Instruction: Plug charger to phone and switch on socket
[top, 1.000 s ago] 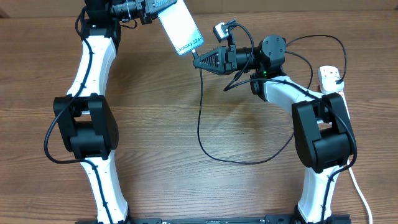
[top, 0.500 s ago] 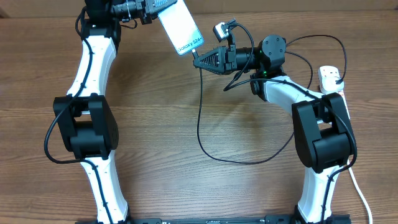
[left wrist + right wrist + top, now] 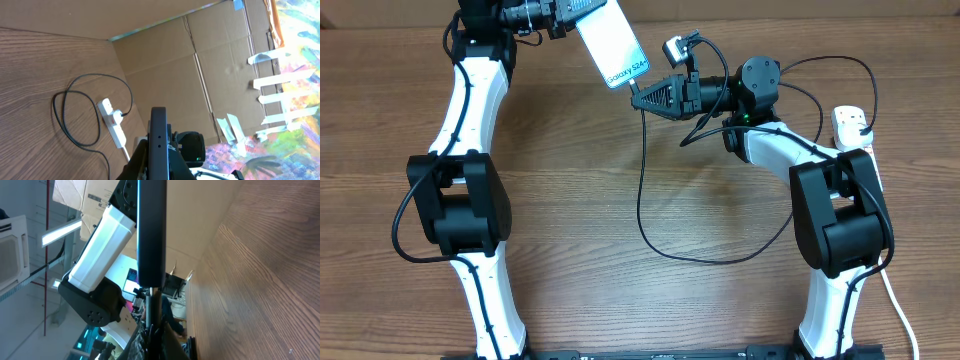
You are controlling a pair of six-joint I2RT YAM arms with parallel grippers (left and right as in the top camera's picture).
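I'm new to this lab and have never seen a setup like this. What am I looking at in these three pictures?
These are two robot arms mounted at a wooden table. The wide picture looks straight down from above. The other two come from small cameras on each arm's wrist. The left tool holds the phone lifted off the table, with its screen lit. The right tool grips the charger near its tip, right at the phone's lower end. I cannot tell whether the tip is actually in. The thin black cable loops across the table toward the socket, a white power strip. In both wrist views the phone appears edge-on, as a dark bar.
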